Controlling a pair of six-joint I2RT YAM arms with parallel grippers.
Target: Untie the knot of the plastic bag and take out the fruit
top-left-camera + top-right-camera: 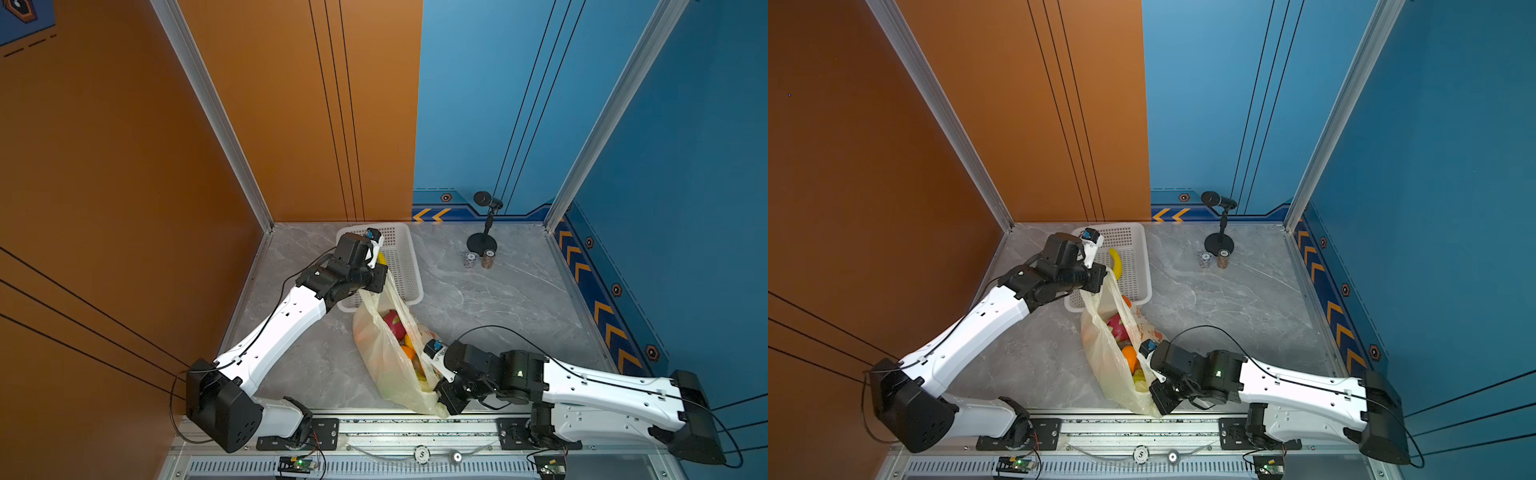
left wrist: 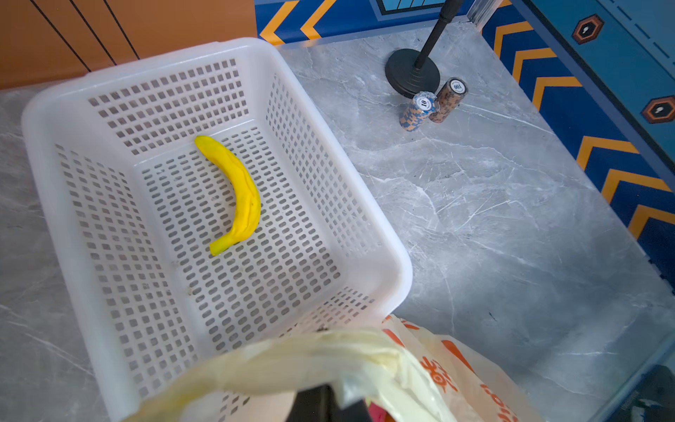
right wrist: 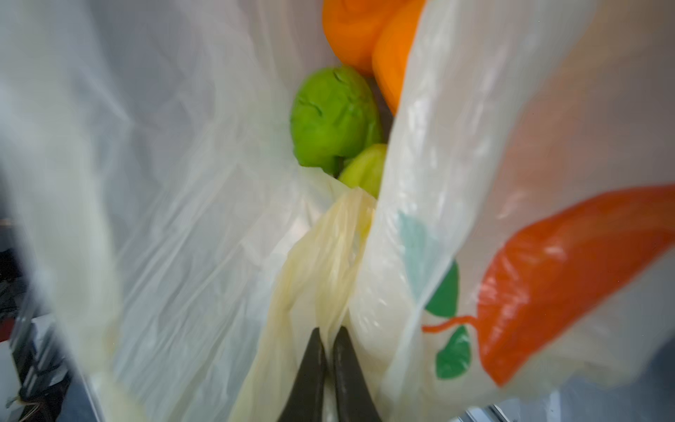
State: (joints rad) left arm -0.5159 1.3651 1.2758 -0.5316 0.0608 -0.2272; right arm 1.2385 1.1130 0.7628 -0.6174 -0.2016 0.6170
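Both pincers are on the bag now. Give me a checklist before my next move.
1. Left pincer shut on handle of thin translucent pale-yellow plastic bag: ok.
2. Right pincer shut on the opposite handle: ok.
3. Knot undone, mouth open: ok.
4. Magenta dragon fruit, oranges, green fruit in view inside: ok.
5. Free pincer for picking: not ok.
6. White perforated plastic basket has room beside curved yellow banana: ok.

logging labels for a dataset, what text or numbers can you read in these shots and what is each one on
"10": top chip of the blue-and-orange chip stack.
"100": top chip of the brown chip stack.
"5": round disc, seen in both top views.
Orange print on the plastic bag: creased and cut off, not readable.
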